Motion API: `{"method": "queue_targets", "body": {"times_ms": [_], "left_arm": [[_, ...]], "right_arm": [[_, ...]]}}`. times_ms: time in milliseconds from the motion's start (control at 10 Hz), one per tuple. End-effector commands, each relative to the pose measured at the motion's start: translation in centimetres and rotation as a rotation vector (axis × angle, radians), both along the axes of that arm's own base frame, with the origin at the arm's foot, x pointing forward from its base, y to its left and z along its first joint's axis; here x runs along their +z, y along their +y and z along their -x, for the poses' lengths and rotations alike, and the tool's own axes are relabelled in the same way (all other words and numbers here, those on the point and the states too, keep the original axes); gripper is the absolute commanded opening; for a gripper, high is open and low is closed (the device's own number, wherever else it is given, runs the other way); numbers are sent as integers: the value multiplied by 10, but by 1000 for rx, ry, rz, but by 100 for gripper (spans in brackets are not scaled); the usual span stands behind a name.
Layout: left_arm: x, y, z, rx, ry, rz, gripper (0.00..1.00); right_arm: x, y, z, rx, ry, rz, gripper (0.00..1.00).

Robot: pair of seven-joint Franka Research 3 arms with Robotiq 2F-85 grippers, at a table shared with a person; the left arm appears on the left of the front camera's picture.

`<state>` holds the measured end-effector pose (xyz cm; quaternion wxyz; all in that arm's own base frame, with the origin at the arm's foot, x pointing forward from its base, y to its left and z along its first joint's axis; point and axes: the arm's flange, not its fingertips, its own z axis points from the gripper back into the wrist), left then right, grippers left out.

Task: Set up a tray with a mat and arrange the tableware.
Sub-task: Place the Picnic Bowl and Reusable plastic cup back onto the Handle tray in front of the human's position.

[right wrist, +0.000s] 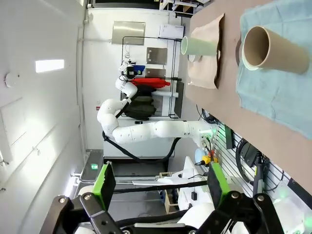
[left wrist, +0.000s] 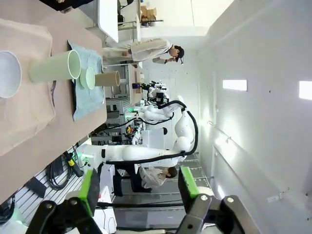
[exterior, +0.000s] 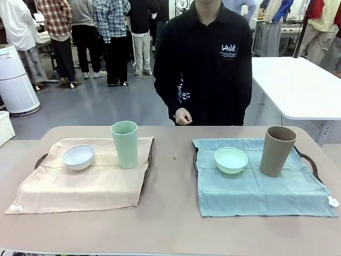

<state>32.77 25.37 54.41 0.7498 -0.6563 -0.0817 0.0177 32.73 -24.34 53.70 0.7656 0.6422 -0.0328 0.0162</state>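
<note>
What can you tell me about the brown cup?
The tan-brown cup is tall, with no handle, and looks like matte plastic. It widens slightly toward its open rim. It stands upright on the blue-green cloth mat, at the back right part of it, beside the mint green bowl but not touching it. In the front view it looks empty near the top; its bottom is hidden. Nothing grips it.

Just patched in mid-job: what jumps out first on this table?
Two cloth-covered trays sit side by side. On the beige mat at the left stand a white bowl and a mint green cup. On the blue mat at the right stand a mint green bowl and a tan-brown cup. A person waits at the far edge.
</note>
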Motion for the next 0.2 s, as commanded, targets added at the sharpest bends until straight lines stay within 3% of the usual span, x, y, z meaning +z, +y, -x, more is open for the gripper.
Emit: {"method": "queue_targets", "body": {"times_ms": [0, 100], "left_arm": [[4, -2, 1, 12, -3, -23, 85], [4, -2, 1, 12, -3, -23, 85]], "right_arm": [[1, -3, 0, 4, 9, 18, 100], [1, -3, 0, 4, 9, 18, 100]]}}
